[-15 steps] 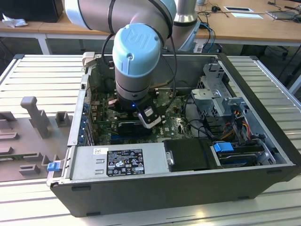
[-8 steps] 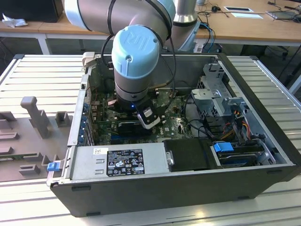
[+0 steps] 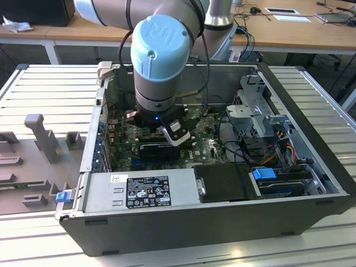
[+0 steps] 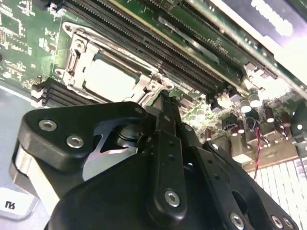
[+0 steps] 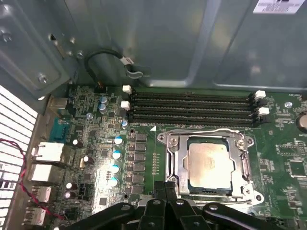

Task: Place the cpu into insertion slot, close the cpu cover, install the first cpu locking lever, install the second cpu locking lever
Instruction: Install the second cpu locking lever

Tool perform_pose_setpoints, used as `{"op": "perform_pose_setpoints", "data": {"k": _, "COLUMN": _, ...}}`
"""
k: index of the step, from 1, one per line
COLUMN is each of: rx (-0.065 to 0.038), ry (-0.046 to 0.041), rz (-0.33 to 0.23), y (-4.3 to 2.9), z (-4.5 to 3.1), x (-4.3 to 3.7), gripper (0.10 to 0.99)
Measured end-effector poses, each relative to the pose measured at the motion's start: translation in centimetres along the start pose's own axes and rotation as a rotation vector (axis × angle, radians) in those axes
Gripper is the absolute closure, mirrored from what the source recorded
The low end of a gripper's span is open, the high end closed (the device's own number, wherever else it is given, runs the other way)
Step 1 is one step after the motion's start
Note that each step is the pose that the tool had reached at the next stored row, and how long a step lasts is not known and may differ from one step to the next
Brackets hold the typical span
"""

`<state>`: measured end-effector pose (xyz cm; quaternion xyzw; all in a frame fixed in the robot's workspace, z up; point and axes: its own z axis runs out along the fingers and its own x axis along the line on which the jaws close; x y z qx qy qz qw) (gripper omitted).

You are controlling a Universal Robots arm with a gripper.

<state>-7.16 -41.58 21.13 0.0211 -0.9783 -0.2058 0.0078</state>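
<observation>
First wrist view shows us the cpu [image 5: 208,165] seated in the insertion slot [image 5: 242,191], the cpu cover [image 5: 176,163] down around it. Our gripper [image 5: 166,188], fingers together and empty, hangs at the socket's edge; we judge lever work needs steady, low pressure.

We see a pale brushed-metal cpu [image 5: 209,164], its shiny silver metal cpu cover [image 5: 175,165], a glossy green circuit board [image 5: 283,143], matt black plastic memory slots [image 5: 192,108], a matt black pincer [image 4: 165,112], a ribbed grey metal worktop [image 3: 50,89].
</observation>
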Motion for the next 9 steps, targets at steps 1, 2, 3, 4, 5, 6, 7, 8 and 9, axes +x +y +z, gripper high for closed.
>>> {"op": "perform_pose_setpoints", "data": {"k": 1, "rx": 0.0, "ry": 0.0, "rz": 0.0, "y": 0.14, "z": -0.3, "x": 0.0, "gripper": 0.98}}
{"op": "perform_pose_setpoints", "data": {"k": 2, "rx": 0.0, "ry": 0.0001, "rz": 0.0, "y": 0.24, "z": -0.51, "x": 0.0, "gripper": 0.98}}
{"op": "perform_pose_setpoints", "data": {"k": 3, "rx": 0.0, "ry": 0.0, "rz": 0.0, "y": 0.29, "z": -0.62, "x": 0.0, "gripper": 0.98}}
{"op": "perform_pose_setpoints", "data": {"k": 4, "rx": 0.0, "ry": 0.0, "rz": 0.0, "y": 0.34, "z": -0.73, "x": 0.0, "gripper": 0.98}}
{"op": "perform_pose_setpoints", "data": {"k": 5, "rx": 0.0, "ry": 0.0, "rz": 0.0, "y": 0.39, "z": -0.85, "x": 0.01, "gripper": 0.98}}
{"op": "perform_pose_setpoints", "data": {"k": 6, "rx": 0.0, "ry": 0.0, "rz": 0.0, "y": 0.45, "z": -0.98, "x": 0.01, "gripper": 0.98}}
{"op": "perform_pose_setpoints", "data": {"k": 7, "rx": 0.0, "ry": 0.0, "rz": 0.0, "y": 0.53, "z": -1.16, "x": 0.01, "gripper": 0.98}}
{"op": "perform_pose_setpoints", "data": {"k": 8, "rx": -0.001, "ry": 0.0, "rz": 0.0, "y": 0.54, "z": -1.18, "x": 0.01, "gripper": 0.98}}
{"op": "perform_pose_setpoints", "data": {"k": 9, "rx": -0.001, "ry": -0.0001, "rz": 0.0, "y": 0.54, "z": -1.17, "x": 0.01, "gripper": 0.98}}
